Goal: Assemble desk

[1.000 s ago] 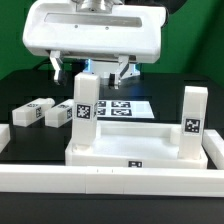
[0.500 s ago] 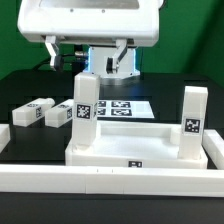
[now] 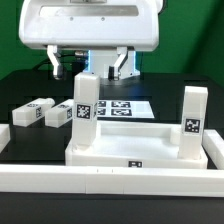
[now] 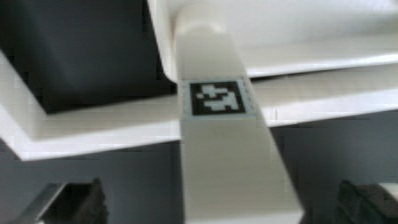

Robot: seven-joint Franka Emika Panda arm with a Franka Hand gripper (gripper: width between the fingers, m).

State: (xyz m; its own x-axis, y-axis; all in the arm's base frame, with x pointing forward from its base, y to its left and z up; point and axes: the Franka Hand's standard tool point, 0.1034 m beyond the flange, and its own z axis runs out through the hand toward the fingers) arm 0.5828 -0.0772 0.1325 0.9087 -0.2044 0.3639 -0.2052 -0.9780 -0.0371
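Note:
The white desk top [image 3: 130, 158] lies flat behind the front rail. Two white tagged legs stand upright on it, one at the exterior view's left [image 3: 85, 112] and one at the right [image 3: 193, 122]. Two more legs [image 3: 30, 111] [image 3: 58, 114] lie loose on the black table further left. My gripper [image 3: 90, 68] hangs open just above the left upright leg, with a finger on each side and neither touching it. In the wrist view that leg [image 4: 219, 97] runs between my dark fingertips [image 4: 71, 200], with the desk top [image 4: 320, 40] beyond it.
The marker board [image 3: 122, 106] lies flat behind the desk top. A long white border rail [image 3: 110, 181] runs along the front of the table.
My gripper has risen a little above the left upright leg, still open. The legs and the desk top have not moved.

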